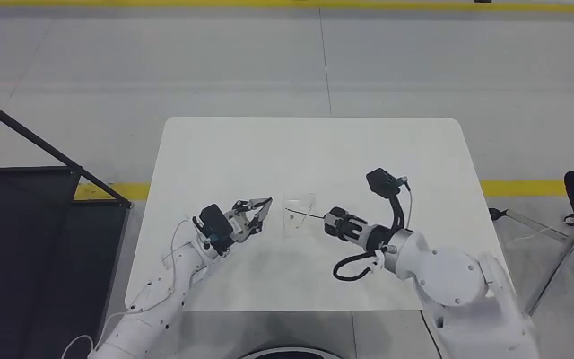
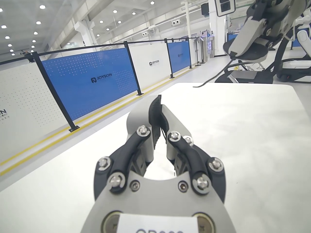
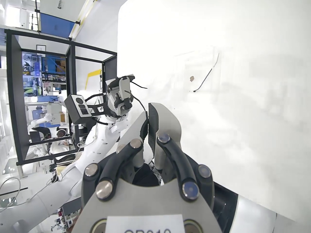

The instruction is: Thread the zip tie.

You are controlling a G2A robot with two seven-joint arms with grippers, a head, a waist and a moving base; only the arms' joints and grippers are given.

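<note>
Left gripper (image 2: 159, 107) high over the near worktop (image 1: 359, 153), pinched shut on a thin black strip (image 2: 158, 134). Right gripper (image 3: 148, 112) opposite, facing it, clamped on one end of the zip tie (image 1: 302, 214). The tie's free end hangs over a clear sheet (image 1: 300, 232) between the two grippers.

A white table (image 1: 359, 153) spreads beneath the left gripper (image 1: 266, 203) and the right gripper (image 1: 324, 218). A clear square sheet (image 1: 296, 230) lies on it between them. Blue and white fence panels (image 2: 85, 81) and a yellow floor line (image 2: 43, 139) lie far ahead of the left gripper. A black frame (image 3: 14, 98) stands far beyond the right gripper.
</note>
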